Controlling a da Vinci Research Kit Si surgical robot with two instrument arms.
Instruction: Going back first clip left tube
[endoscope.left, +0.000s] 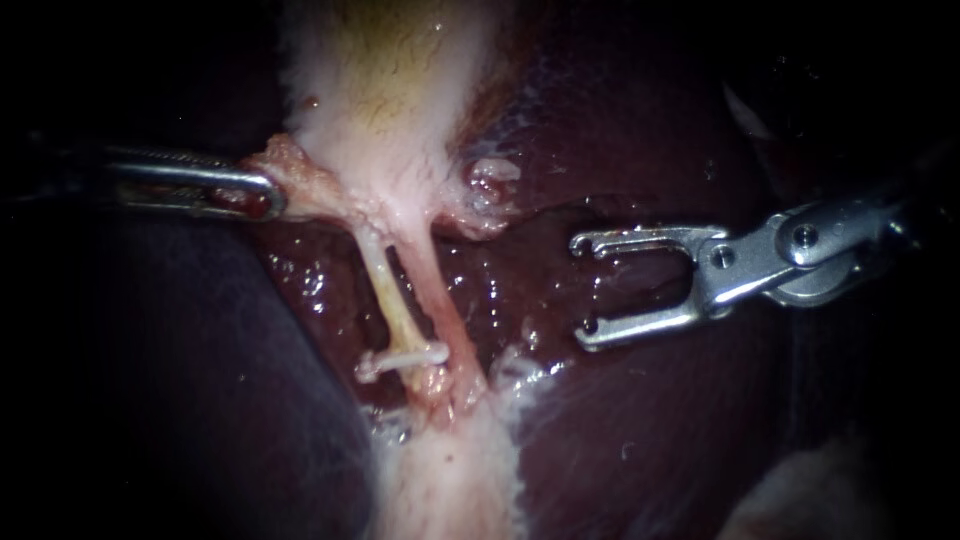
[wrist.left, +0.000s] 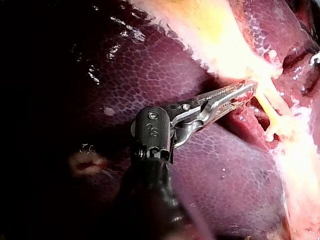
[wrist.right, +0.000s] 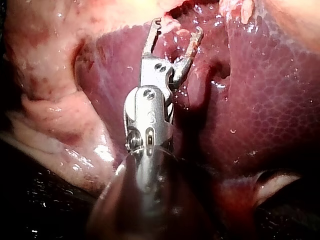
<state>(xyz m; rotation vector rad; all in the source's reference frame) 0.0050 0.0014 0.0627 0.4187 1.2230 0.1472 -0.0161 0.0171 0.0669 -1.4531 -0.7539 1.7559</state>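
Dark maroon liver (endoscope.left: 650, 420) fills most of the endoscope view, wet and glinting, with the pale, yellow-tinged gallbladder (endoscope.left: 385, 90) hanging down over it from above. From the gallbladder's narrow lower end two strands run downward side by side: the left tube (endoscope.left: 385, 290), thin and cream-coloured, and the pinker, thicker right tube (endoscope.left: 440, 300) just beside it. A small white clip (endoscope.left: 402, 358) sits across the left tube near its lower end, lying roughly crosswise, one end poking out to the left and the other touching the right tube. Below the clip both tubes run into a pale band of tissue (endoscope.left: 450, 480). The left instrument (endoscope.left: 262, 192) comes in from the left edge, and its narrow jaws are closed on a pinkish flap of tissue (endoscope.left: 300, 175) at the gallbladder's lower left edge, above the tubes' upper ends; the left wrist view shows the same hold, with the jaw tips close together in the tissue. The right instrument (endoscope.left: 585, 287) lies well apart from the clip, off to the right over bare liver. Its jaws stand wide open and empty, their hooked tips pointing toward the tubes, as the right wrist view confirms.
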